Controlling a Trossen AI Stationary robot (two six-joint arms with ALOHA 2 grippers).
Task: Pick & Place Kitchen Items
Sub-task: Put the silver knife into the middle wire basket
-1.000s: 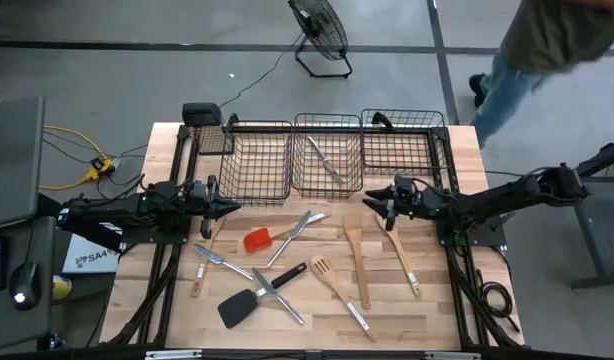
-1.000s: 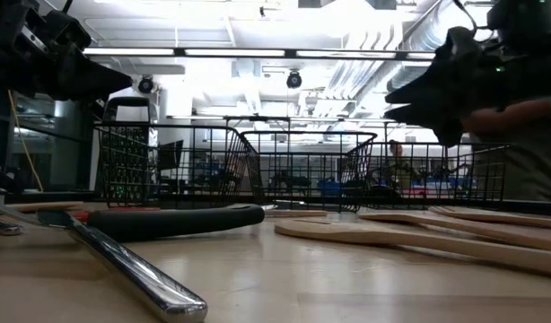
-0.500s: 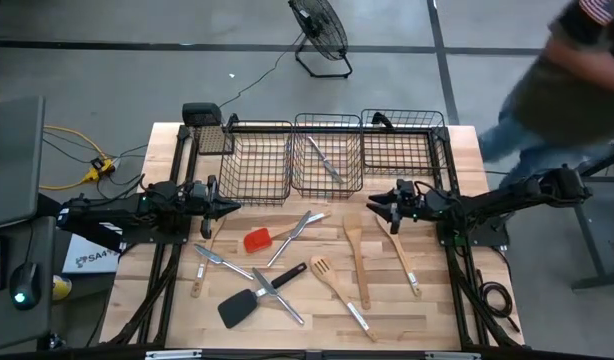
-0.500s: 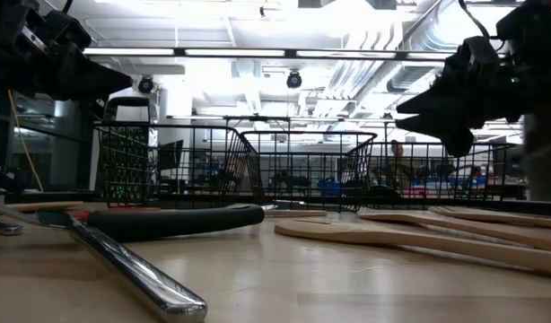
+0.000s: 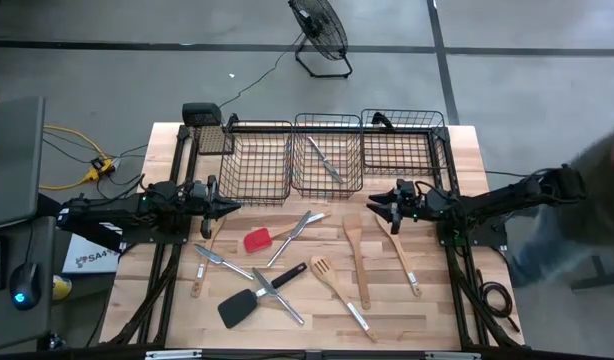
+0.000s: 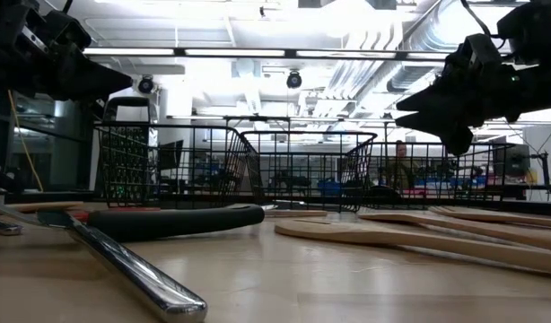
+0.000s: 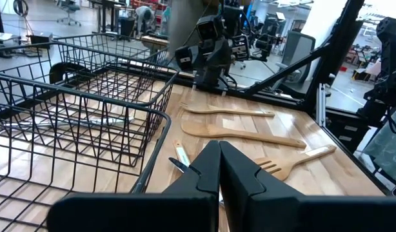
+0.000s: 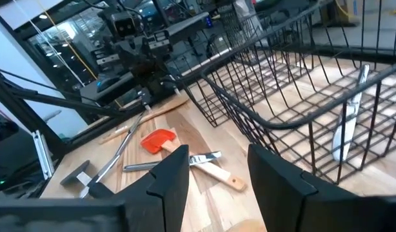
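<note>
High view: the wooden surface (image 5: pixel 427 310) carries three black wire baskets (image 5: pixel 327 155) along its far edge, the middle one already holding a silver utensil (image 5: pixel 325 160); the other kitchen items (image 5: pixel 287 265) lie scattered on the boards, below and between the two end effectors; the red-headed spatula (image 5: pixel 257 240) and a black turner (image 5: pixel 249 303) lie nearer the left end effector (image 5: pixel 235 207), the pale wooden spoons (image 5: pixel 353 250) just under the right end effector (image 5: pixel 373 205). The risk, as I judge it: the utensils overlap, so a descent onto one handle could drag or flip its neighbour; the basket wall stands just beside both end effectors and could be clipped. The left end effector is fully closed, empty, hovering; the right stands partly open, holding and touching nothing.
</note>
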